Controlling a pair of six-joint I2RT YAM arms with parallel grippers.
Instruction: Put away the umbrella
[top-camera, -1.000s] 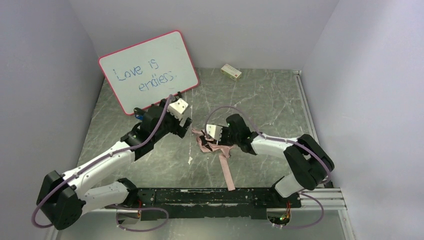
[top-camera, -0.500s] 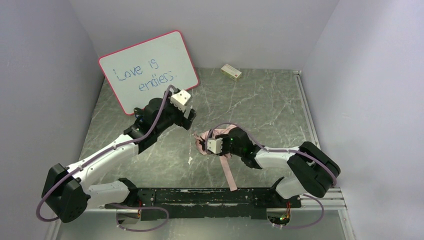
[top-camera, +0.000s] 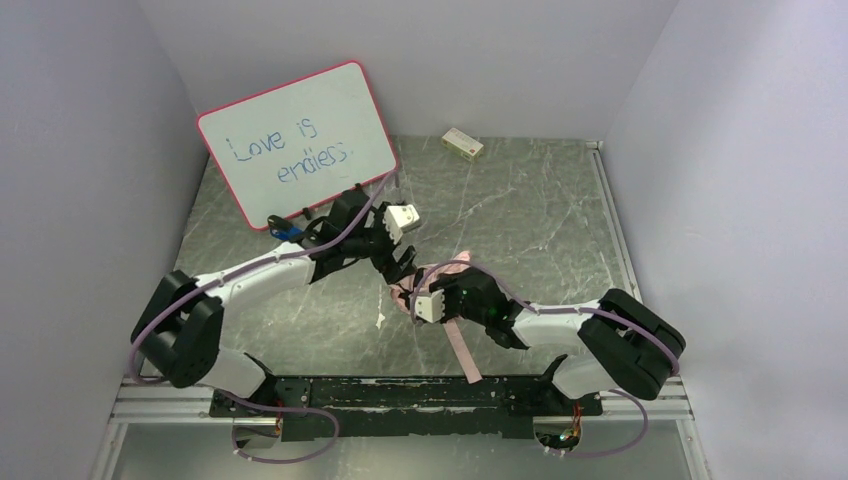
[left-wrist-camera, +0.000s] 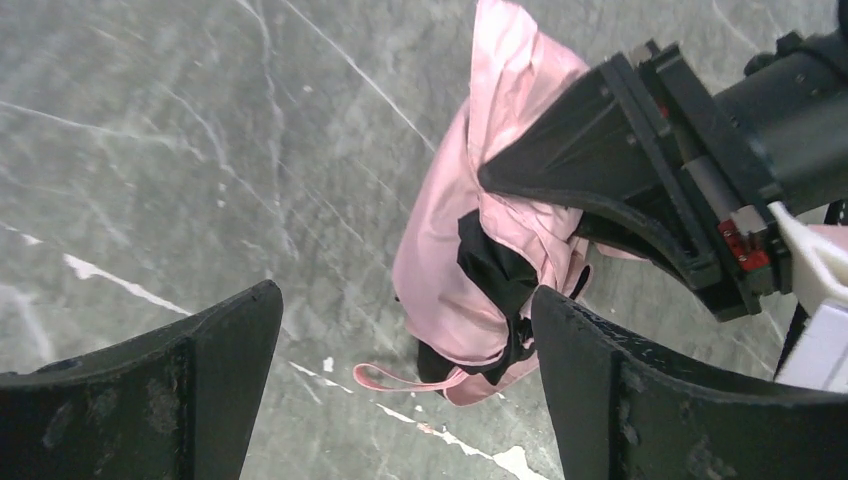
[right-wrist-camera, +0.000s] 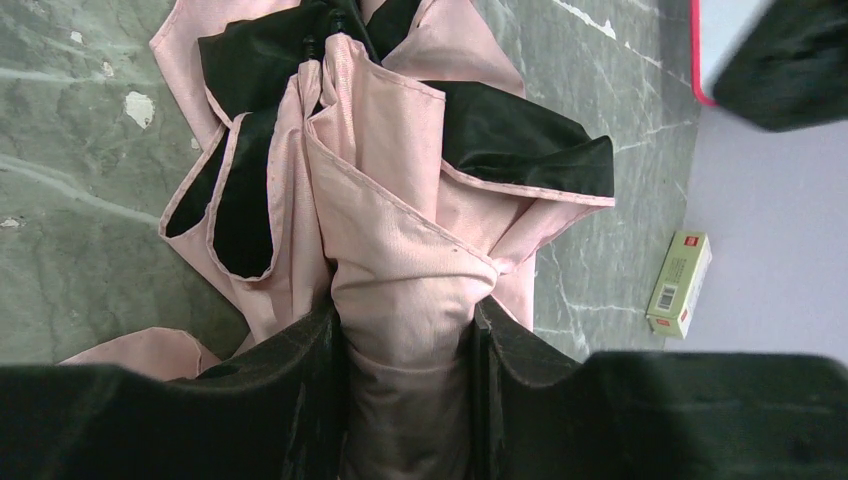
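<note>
Umbrella: your umbrella (right-wrist-camera: 400, 250) is at the middle of the table (top-camera: 540, 220), half-collapsed, its pink folds splayed and black lining showing.
Long axis: it runs straight out from between the right fingers, toward the whiteboard (top-camera: 300, 135) side.
Right gripper: the right gripper (right-wrist-camera: 405, 335) is clamped on the bundled canopy, one finger on each flank.
Left gripper: the left gripper (left-wrist-camera: 405, 305) hangs spread wide and empty, just above the loose end.
Nearer arm: the left is nearer the free folds. You would probably close across the axis, beyond the right fingertips.

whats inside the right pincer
The right pincer holds the umbrella by its bunched pink canopy. Whether the shaft runs inside the grip cannot be seen; fabric covers it.
</note>
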